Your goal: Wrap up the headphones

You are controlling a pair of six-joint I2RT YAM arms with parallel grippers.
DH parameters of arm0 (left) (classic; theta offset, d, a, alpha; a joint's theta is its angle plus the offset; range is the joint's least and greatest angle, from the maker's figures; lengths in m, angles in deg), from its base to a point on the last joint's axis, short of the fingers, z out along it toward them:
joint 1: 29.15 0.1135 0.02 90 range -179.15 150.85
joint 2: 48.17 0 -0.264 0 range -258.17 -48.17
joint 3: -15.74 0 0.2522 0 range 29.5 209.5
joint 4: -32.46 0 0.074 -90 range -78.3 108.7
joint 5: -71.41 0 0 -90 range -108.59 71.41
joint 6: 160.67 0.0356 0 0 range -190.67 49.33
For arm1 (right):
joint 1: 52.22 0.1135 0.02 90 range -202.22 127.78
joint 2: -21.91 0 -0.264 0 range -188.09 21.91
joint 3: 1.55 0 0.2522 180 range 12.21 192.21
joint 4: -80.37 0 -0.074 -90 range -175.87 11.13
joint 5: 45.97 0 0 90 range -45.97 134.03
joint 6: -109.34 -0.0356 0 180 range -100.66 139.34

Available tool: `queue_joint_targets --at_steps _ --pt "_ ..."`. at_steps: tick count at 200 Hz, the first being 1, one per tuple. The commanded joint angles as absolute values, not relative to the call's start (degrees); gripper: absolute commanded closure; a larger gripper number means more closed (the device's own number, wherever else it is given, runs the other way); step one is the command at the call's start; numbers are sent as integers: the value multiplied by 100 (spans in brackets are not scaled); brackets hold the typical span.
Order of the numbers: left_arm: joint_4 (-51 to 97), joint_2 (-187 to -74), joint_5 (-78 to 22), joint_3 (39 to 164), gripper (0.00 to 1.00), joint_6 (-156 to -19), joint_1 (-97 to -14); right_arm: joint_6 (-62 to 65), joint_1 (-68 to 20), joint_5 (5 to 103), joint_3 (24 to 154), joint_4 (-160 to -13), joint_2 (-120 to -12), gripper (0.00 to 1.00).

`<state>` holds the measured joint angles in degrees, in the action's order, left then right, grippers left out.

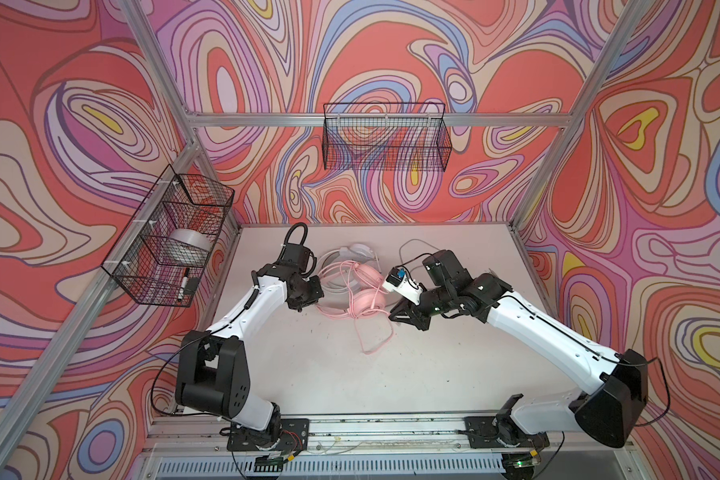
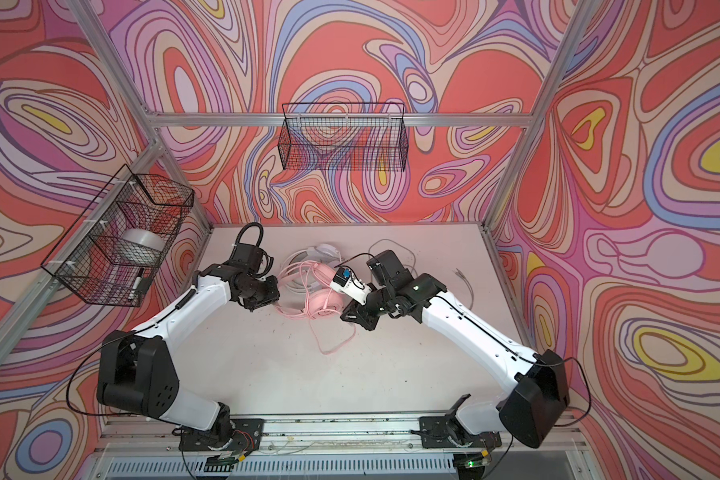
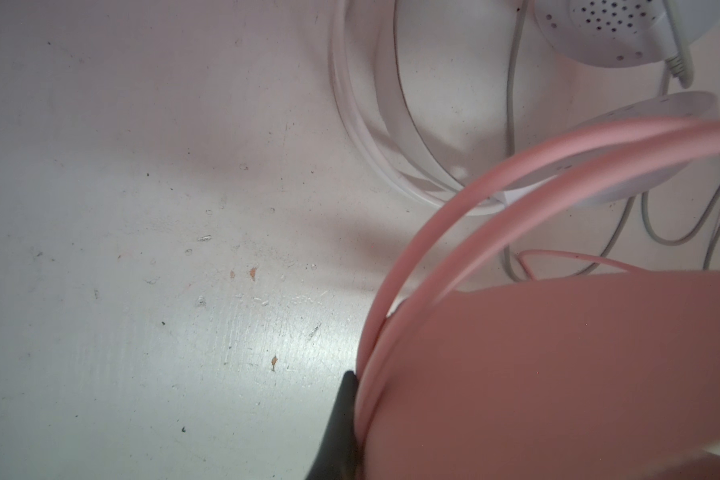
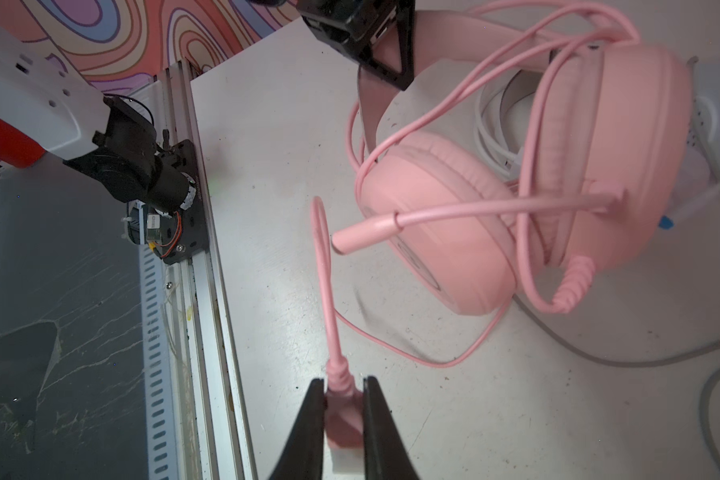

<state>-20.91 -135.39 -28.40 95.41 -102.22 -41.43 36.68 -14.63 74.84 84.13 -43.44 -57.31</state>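
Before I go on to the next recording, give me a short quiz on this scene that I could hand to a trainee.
1. True or false: the right gripper is shut on the pink cable's plug.
2. Pick one. The left gripper grips: A) a tape roll, B) the pink headset's band, C) nothing.
3. In a few words: which headset lies nearer the back wall?

Key
1. True: the jaws pinch the plug between them.
2. B: it is clamped on the band.
3. The white headset; the pink one lies in front of it and partly overlaps it.
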Motion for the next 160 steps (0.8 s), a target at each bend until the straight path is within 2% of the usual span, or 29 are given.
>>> queue_joint_targets --at_steps 1,33,129,160 --pt "-2153 -13593 -2897 9639 100 -10242 -4119 3859 -1416 7622 8732 -4751 -5886 100" --pt "-2200 -13634 -2814 9623 100 -10126 -4184 3809 -1416 7466 9105 -4923 -6260 100" --pt "-2493 -13445 -2667 9526 100 -9541 -4348 2930 -1557 5778 10026 -5730 -7200 100" --pt "-2488 -13279 -2832 9401 100 -9338 -4356 2675 -1904 5773 10104 -5871 -7244 100"
